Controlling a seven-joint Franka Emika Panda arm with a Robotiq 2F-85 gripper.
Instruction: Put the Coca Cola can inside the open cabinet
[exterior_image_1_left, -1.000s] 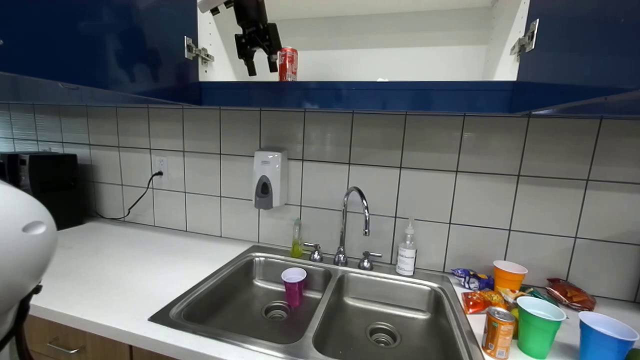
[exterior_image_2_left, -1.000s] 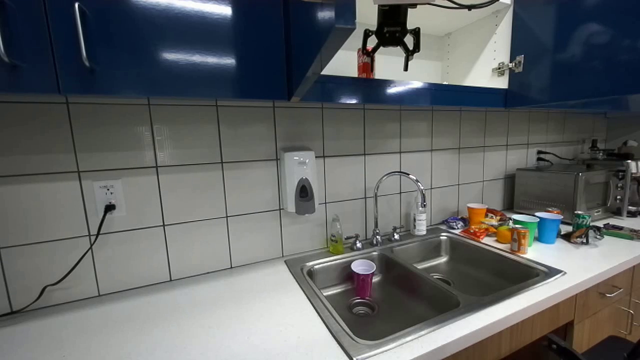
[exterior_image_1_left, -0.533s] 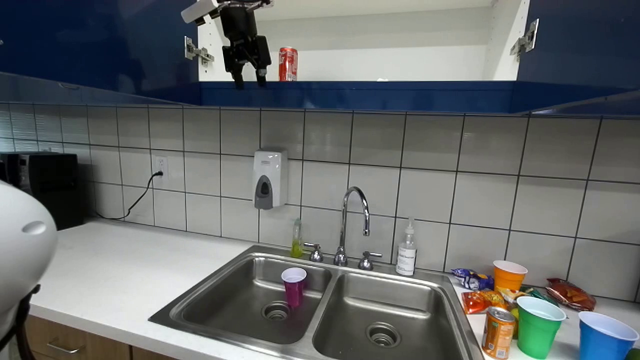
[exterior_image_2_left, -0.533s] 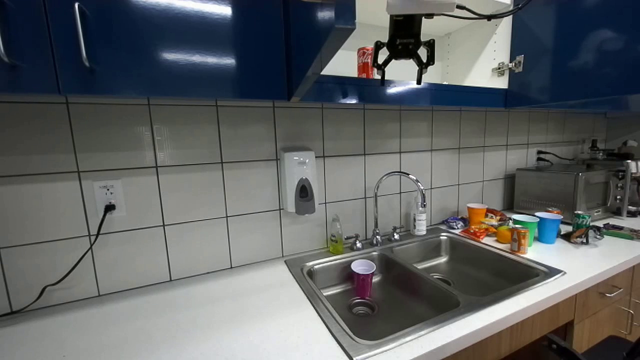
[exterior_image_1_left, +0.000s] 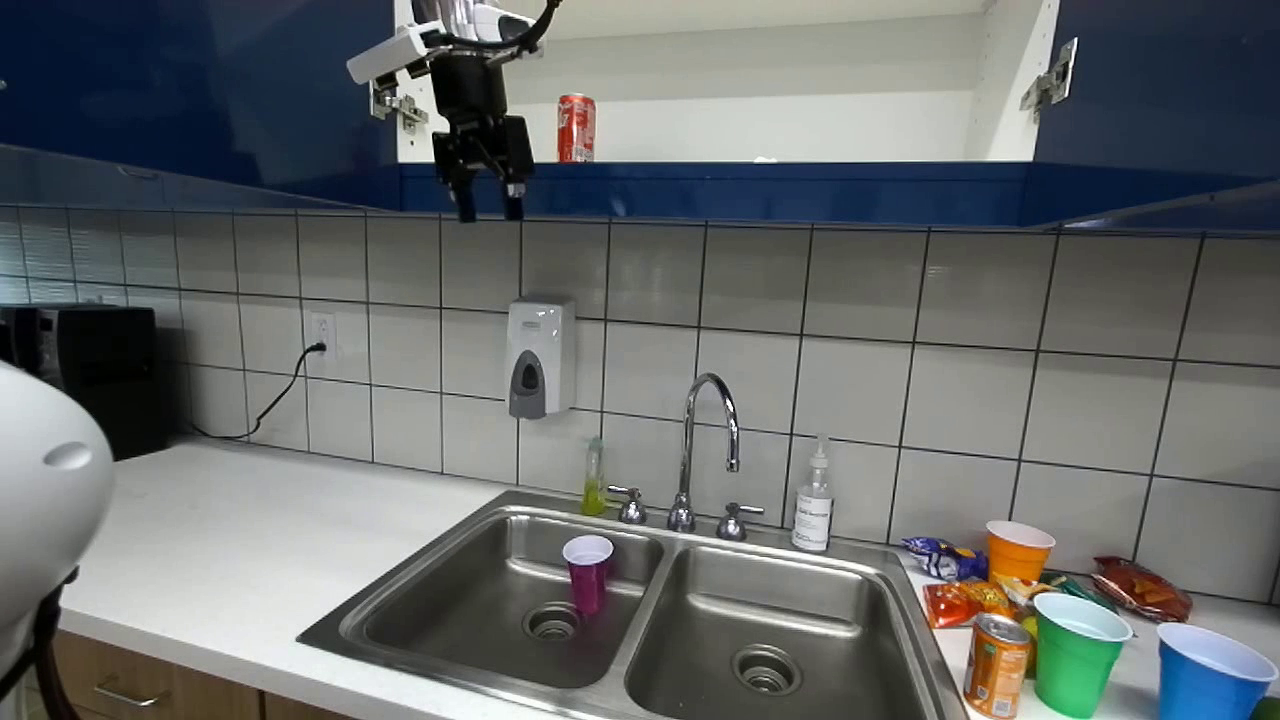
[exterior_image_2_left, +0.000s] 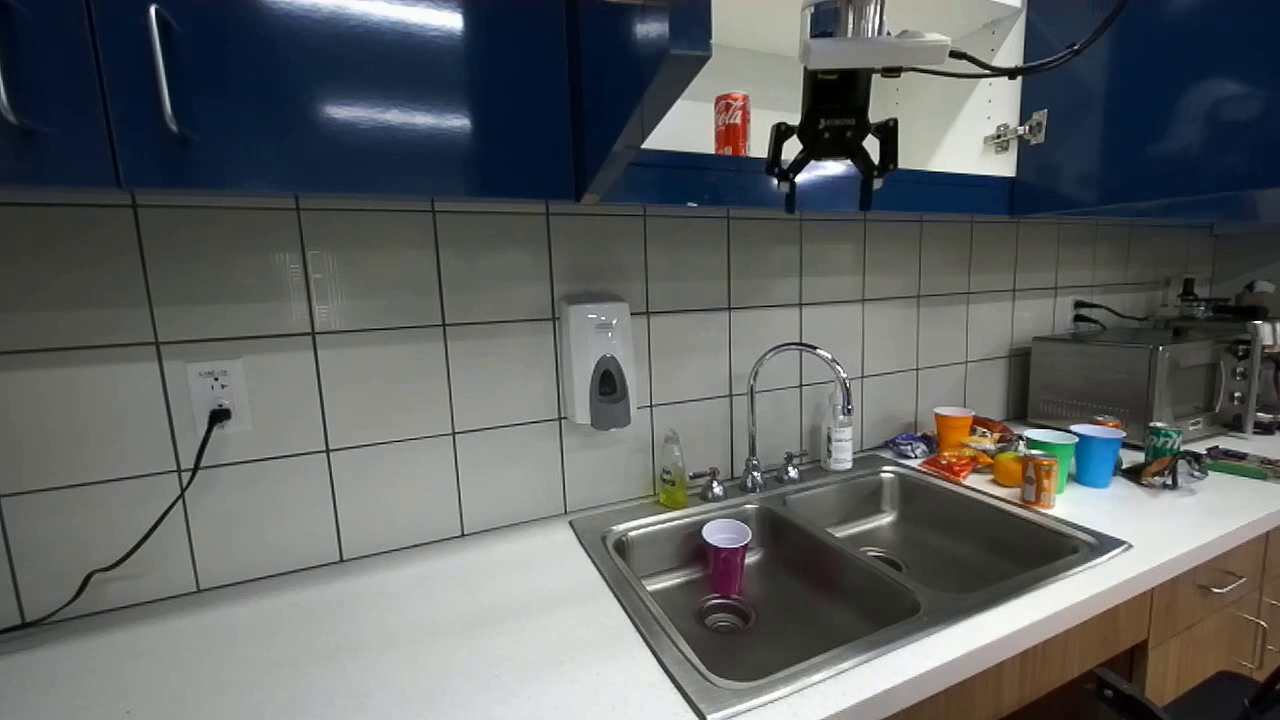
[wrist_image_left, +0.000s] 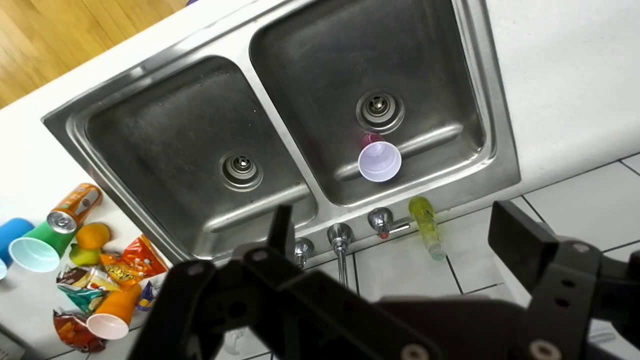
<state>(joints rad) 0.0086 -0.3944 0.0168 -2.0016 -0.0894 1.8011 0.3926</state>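
Note:
The red Coca Cola can (exterior_image_1_left: 576, 128) (exterior_image_2_left: 732, 123) stands upright inside the open cabinet (exterior_image_1_left: 760, 190) (exterior_image_2_left: 690, 180), just behind its dark blue bottom edge, in both exterior views. The cabinet's pale interior shows behind it. My black gripper (exterior_image_1_left: 490, 213) (exterior_image_2_left: 828, 205) is open and empty in front of the cabinet, apart from the can and to one side of it. Its fingertips hang down to about the cabinet's bottom edge. In the wrist view the two fingers (wrist_image_left: 397, 230) are wide apart with nothing between them, and the can is out of view.
Cabinet doors (exterior_image_1_left: 200, 90) (exterior_image_1_left: 1160, 100) stand open on both sides. Below are a double sink (wrist_image_left: 270, 105) with a purple cup (wrist_image_left: 379, 161), a faucet (exterior_image_1_left: 690, 450) and a soap dispenser (exterior_image_1_left: 541, 358). Several cups, an orange can (exterior_image_1_left: 996, 665) and snack bags crowd the counter's end.
My gripper, open throughout, has moved away from the can, down and out of the cabinet opening. The can has stayed upright in the same place.

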